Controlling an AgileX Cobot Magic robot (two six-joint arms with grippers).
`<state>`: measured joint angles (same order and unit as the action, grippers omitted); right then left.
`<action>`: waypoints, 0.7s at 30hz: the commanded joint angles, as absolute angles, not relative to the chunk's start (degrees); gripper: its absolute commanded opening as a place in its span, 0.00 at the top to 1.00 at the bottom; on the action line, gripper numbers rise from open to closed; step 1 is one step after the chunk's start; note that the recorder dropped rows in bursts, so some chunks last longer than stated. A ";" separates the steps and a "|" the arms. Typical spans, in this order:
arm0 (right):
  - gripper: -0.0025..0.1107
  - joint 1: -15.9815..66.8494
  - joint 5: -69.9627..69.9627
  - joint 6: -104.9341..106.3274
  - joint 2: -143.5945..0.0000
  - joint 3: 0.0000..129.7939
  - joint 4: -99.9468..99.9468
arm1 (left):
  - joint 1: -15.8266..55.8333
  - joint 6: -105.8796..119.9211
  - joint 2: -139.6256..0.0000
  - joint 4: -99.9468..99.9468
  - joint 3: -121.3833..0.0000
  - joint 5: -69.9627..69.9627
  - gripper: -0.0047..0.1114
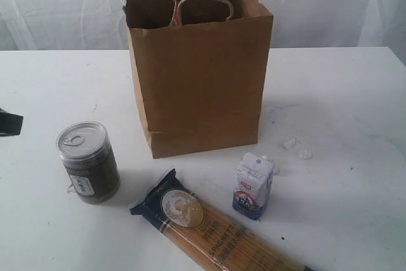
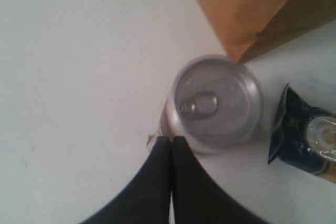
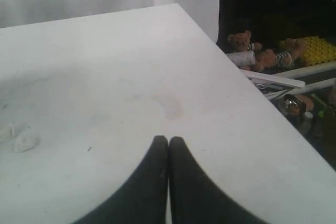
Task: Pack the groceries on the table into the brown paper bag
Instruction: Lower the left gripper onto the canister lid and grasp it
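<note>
Table (image 1: 342, 93): broad white top with faint specks and scuffs; carries everything below.
Brown paper bag (image 1: 200, 87): kraft-brown, upright, mouth open, rim slightly ragged, twisted paper loop handles; stands mid-table towards the far side.
Spaghetti packet (image 1: 209, 226): long, lying flat on a diagonal in front of the bag; navy end with round gold emblem, yellow strands along its length.
Can (image 1: 87, 162): upright, silver pull-tab top, dark body; front-left of the bag, apart from it.
Carton (image 1: 254, 185): small, white over blue, upright; just beside the packet, front-right of the bag.
Left gripper (image 2: 170, 139): black jaws pressed together, empty, in the air to the left of the can and higher than it.
Right gripper (image 3: 168, 139): jaws closed, empty, over bare tabletop.
Scraps (image 1: 290, 143): white, crumpled, right of the bag.
</note>
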<state>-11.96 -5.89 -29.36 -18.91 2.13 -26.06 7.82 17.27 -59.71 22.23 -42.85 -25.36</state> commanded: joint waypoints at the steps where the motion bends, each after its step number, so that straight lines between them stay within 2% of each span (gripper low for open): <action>1: 0.98 -11.93 -5.51 -26.11 -20.06 1.61 -26.72 | 8.07 41.27 -64.86 39.62 -47.22 -29.11 0.96; 5: 0.98 -11.93 -3.76 -25.70 -23.11 1.61 -26.72 | 8.07 46.52 -69.48 44.90 -50.94 -35.73 0.96; 7: 0.98 -11.93 -1.93 -26.40 -24.01 1.61 -25.82 | 8.07 49.46 -70.50 43.42 -52.03 -35.61 0.92; 11: 0.98 -11.93 -0.39 -32.36 -24.01 1.61 -24.82 | 8.07 56.33 -71.34 40.99 -52.95 -35.65 0.67; 15: 0.98 -11.93 -0.39 -33.00 -24.01 1.61 -24.82 | 8.07 56.33 -71.44 42.22 -52.47 -35.26 0.27; 17: 0.98 -11.93 -0.39 -33.24 -24.01 1.61 -24.82 | 8.07 56.33 -71.44 42.33 -52.47 -35.38 0.12; 18: 0.98 -11.93 -0.39 -33.24 -24.01 1.61 -24.82 | 8.07 56.05 -71.44 42.73 -52.47 -35.64 0.06; 21: 0.98 -11.80 -0.39 -33.24 -24.01 1.61 -24.82 | 8.07 54.81 -71.44 44.00 -52.47 -35.63 0.06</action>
<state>-11.96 -1.18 -32.95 -23.77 2.13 -24.71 7.82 55.58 -71.43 41.77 -52.57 -34.47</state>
